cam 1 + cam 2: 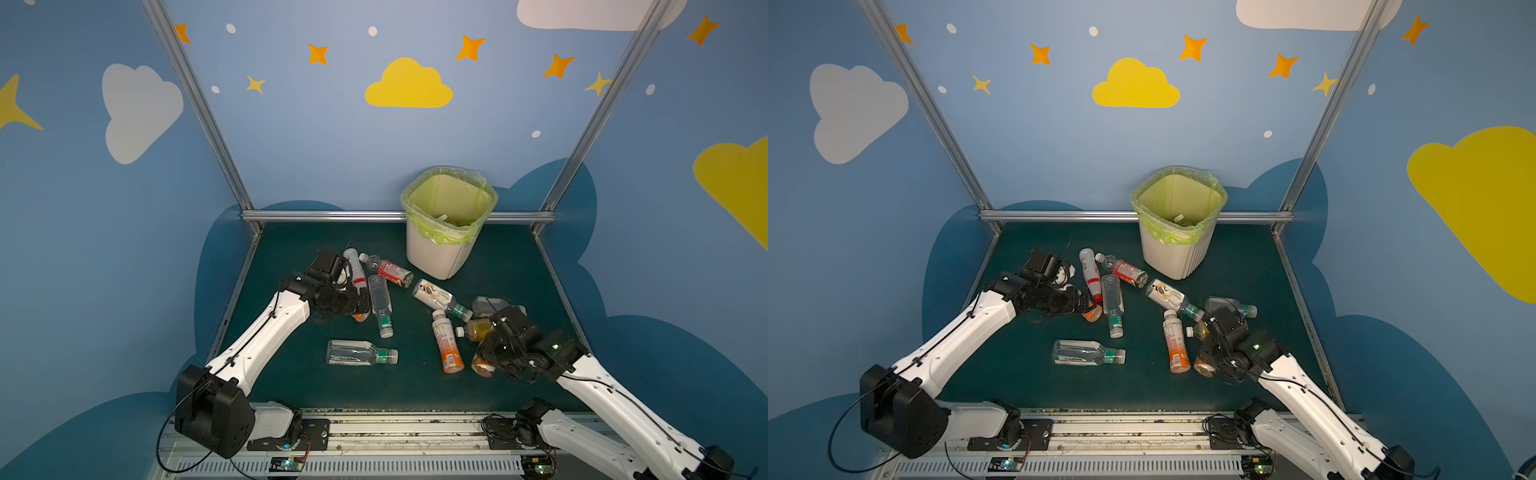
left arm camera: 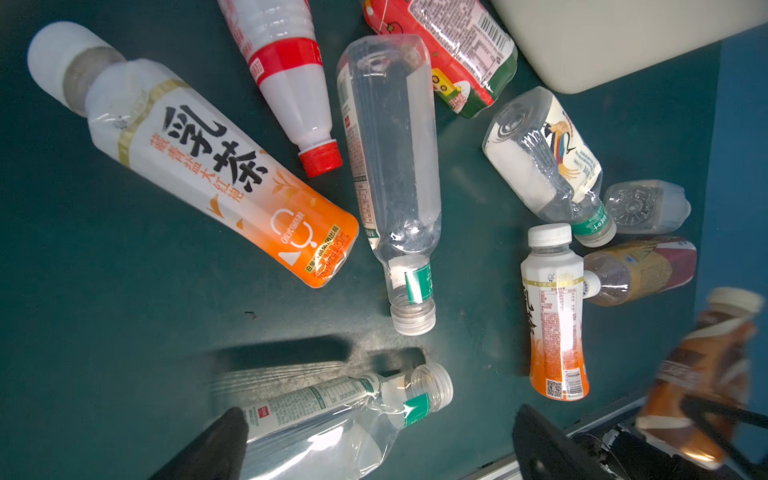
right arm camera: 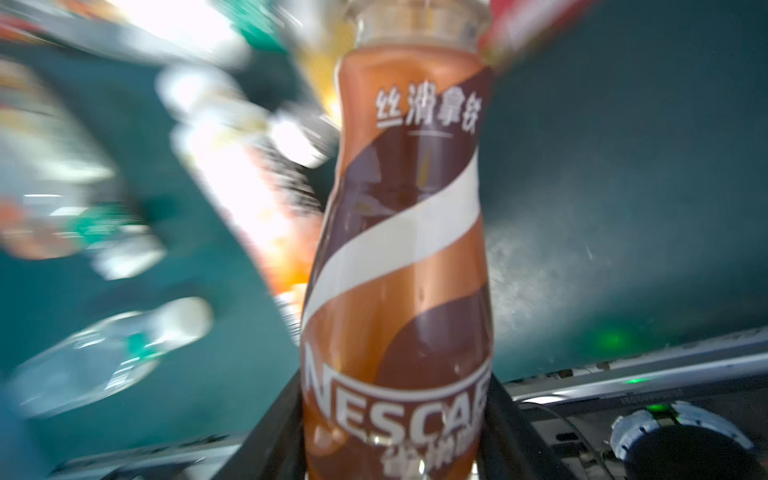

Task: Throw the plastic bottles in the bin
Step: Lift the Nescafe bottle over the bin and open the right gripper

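Top views: right pincer [image 1: 490,357] sits low at the desk's [image 1: 299,382] near right on a brown coffee bottle [image 1: 482,368]; bin [image 1: 436,253] at the back, about ten plastic bottles [image 1: 380,305] loose (one cap shows inside the bin). Left wrist: left pincer [image 2: 378,415] spread wide, nothing held, clear bottle [image 2: 332,415] lined up between its fingers. Right wrist: jaws pinch the brown bottle's lower body, so the grasp looks made. Next it needs a lift clear of neighbours, then release over the rim.

Top views overlook table [image 1: 291,382]; blurred right wrist seemingly close.
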